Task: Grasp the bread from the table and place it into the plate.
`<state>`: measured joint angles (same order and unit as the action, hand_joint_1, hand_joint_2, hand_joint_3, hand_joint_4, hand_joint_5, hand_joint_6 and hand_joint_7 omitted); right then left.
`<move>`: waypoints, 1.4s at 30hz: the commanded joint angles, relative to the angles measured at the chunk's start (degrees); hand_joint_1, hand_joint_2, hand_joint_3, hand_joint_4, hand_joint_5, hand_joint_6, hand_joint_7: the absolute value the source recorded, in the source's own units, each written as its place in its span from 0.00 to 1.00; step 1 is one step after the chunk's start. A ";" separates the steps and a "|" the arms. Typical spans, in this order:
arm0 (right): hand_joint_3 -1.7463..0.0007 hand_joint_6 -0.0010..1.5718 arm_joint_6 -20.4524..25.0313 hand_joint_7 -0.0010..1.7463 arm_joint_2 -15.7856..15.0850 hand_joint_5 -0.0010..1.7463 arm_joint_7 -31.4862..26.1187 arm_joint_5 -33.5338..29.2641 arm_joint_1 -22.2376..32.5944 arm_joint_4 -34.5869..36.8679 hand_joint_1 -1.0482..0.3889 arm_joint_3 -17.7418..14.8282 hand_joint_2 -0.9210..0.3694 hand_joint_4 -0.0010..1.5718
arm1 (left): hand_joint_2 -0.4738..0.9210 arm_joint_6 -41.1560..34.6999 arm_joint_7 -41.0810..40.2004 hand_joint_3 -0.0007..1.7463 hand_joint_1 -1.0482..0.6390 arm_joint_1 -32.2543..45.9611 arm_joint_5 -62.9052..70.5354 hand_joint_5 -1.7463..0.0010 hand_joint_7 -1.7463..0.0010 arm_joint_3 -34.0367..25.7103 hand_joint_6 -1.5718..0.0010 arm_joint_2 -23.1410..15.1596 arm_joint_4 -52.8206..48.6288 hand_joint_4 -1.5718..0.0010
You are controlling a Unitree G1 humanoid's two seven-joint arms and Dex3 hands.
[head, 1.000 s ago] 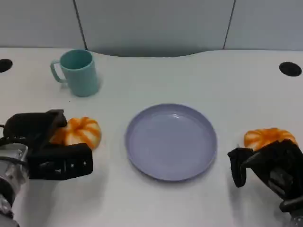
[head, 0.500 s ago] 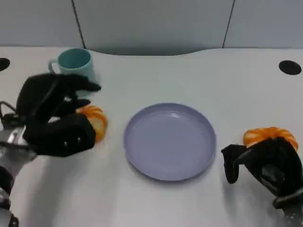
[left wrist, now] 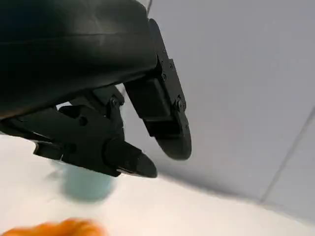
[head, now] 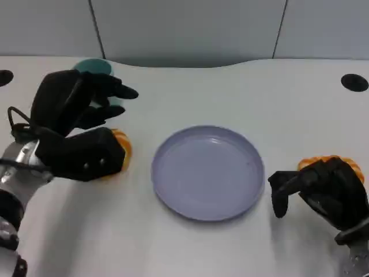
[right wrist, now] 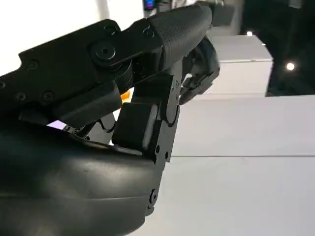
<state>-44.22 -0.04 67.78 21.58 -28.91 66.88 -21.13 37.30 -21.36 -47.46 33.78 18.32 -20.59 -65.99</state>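
The white bench [head: 190, 254] has plenty of bare room front and back. The purple plate [head: 207, 172] sits dead centre, rim free all round. The left hand [head: 78, 135] hovers with fingers [head: 118, 92] spread, holding nothing, over one bread [head: 122, 149] left of the plate. The right hand [head: 326, 193] is curled, can't tell if it's gripping, covering the other bread [head: 326, 163]. A teal mug [head: 92, 66] peeks behind.

Two orange pumpkin-shaped bread rolls: one at left [head: 122, 151], one at right [head: 330, 163]. One round lavender plate [head: 207, 172]. One teal ceramic mug [head: 95, 67]. One white table [head: 230, 92].
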 commanded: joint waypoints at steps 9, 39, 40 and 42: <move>0.99 0.73 0.38 0.42 1.09 0.89 3.35 4.51 1.15 -1.10 0.37 -2.30 0.00 0.64 | 0.98 -19.61 13.56 0.01 0.12 -0.99 1.37 1.00 1.00 4.60 0.90 1.29 -5.50 0.97; 1.00 0.70 0.84 0.45 1.83 0.92 5.01 6.18 2.86 -2.36 0.39 -2.20 0.01 0.63 | 0.99 -21.95 3.03 0.01 0.56 2.90 0.95 0.83 0.96 5.16 0.36 6.70 -11.09 0.45; 0.99 0.70 0.18 0.45 1.62 0.93 4.67 5.71 2.70 -2.11 0.39 -2.04 0.00 0.63 | 0.99 -21.18 2.49 0.01 0.56 2.75 0.78 0.83 0.96 4.93 0.36 6.34 -10.88 0.45; 0.99 0.70 0.45 0.43 1.92 0.92 5.90 6.81 2.05 -1.58 0.39 -2.82 0.00 0.63 | 0.99 -18.45 0.54 0.01 0.57 2.19 0.70 0.83 0.96 4.66 0.36 5.35 -10.16 0.44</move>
<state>-43.44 2.49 72.82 27.48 -26.38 64.90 -23.35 16.33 -19.04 -46.37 34.62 23.23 -13.21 -76.34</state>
